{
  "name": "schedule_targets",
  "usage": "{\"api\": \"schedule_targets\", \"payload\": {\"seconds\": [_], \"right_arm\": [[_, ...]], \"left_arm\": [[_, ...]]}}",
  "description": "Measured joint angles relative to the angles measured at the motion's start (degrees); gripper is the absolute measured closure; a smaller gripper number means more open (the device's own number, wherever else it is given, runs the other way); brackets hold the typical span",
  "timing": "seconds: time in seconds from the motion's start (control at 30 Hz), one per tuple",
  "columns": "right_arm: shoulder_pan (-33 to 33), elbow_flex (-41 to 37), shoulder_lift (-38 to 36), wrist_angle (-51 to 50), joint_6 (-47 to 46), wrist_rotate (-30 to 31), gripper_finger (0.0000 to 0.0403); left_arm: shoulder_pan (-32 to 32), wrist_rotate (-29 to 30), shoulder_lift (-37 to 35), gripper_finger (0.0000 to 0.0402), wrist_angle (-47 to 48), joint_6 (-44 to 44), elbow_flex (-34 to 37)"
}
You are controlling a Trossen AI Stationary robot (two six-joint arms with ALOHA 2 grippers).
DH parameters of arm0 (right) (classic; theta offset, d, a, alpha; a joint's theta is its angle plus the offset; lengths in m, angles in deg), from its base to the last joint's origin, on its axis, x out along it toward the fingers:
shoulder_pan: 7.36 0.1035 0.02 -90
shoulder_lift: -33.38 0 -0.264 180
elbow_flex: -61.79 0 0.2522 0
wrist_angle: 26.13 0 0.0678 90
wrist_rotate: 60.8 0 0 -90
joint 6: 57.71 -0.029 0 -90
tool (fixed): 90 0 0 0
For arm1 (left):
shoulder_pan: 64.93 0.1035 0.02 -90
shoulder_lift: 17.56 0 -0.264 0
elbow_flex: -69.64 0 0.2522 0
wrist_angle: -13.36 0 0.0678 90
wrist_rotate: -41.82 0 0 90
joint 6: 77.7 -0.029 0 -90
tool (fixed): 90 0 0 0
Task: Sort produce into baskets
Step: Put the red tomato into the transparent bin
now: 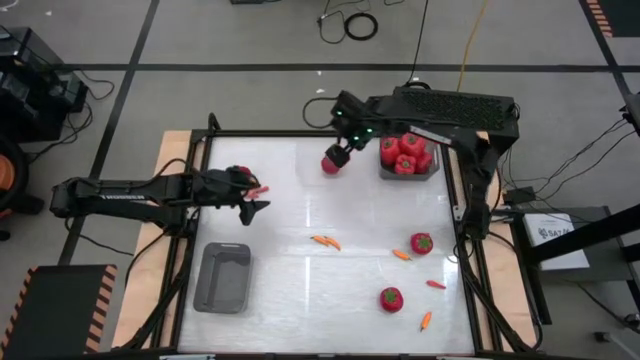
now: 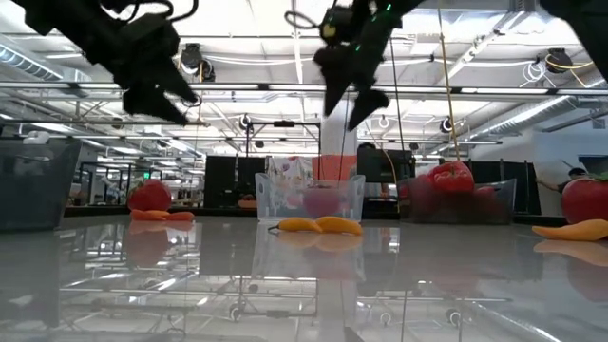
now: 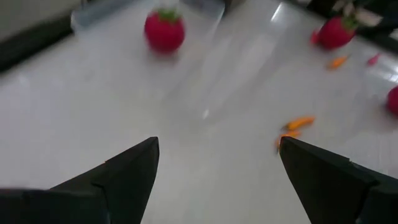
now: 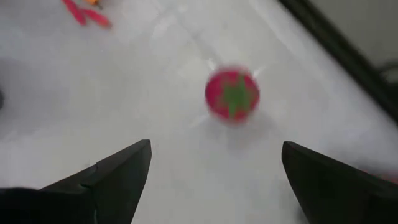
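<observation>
Two hands, both spread wide, holding nothing, we note: right hand (image 1: pixel 337 157) above tomato (image 4: pixel 232 94) in clear basket beside filled basket (image 1: pixel 432 172); left hand (image 1: pixel 252 196) near empty basket (image 1: pixel 223 278).

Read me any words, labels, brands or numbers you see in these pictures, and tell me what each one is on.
Left arm: white lettering along its link, too small to read.
White box right of the table: dark printed characters, too blurred to read.
Nothing readable on the tomatoes, peppers, trays or table, nor in the low and wrist views.
</observation>
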Motion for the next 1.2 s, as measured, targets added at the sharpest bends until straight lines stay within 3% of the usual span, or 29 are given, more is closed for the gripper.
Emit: {"api": "schedule_targets", "payload": {"seconds": [0.23, 0.4, 0.57, 0.9, 1.2], "right_arm": [[4.22, -0.30, -6.56, -16.38, -8.47, 2.03, 0.0050], [10.19, -4.74, -11.75, -22.72, -15.44, 6.21, 0.0050], [16.64, -15.50, -18.80, -21.42, -28.44, 6.49, 0.0050], [29.45, -40.38, -28.79, -15.06, -66.19, 6.71, 0.0050], [37.33, -49.79, -28.90, -12.61, -81.35, 6.28, 0.0050]], "left_arm": [[1.14, -0.04, 1.77, 0.0061, -11.80, -5.99, 0.00], [3.38, -4.55, 4.13, 0.0061, -15.90, -8.61, 0.00], [5.76, -9.00, 6.67, 0.0061, -17.15, -8.98, 0.00], [8.63, -18.28, 11.63, 0.0061, -23.92, -10.39, -0.20], [8.64, -19.49, 13.67, 0.0061, -23.93, -10.31, -1.74]]}}
